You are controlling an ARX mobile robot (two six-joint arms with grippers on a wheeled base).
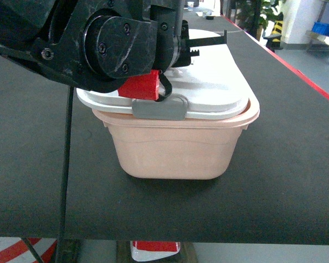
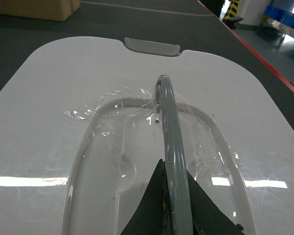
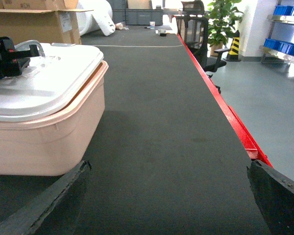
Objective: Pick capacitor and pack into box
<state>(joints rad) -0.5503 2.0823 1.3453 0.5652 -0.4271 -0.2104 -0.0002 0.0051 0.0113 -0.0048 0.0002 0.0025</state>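
No readable text; only blurred print on the cardboard carton (image 3: 34, 19).

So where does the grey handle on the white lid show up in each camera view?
Head: not visible; the left arm covers the middle of the lid.
Left wrist: the handle runs up the centre, in front of the left gripper's fingers.
Right wrist: the handle arches at the upper left, beside the gripper.
Shared landmark: the white lid on the pink box.
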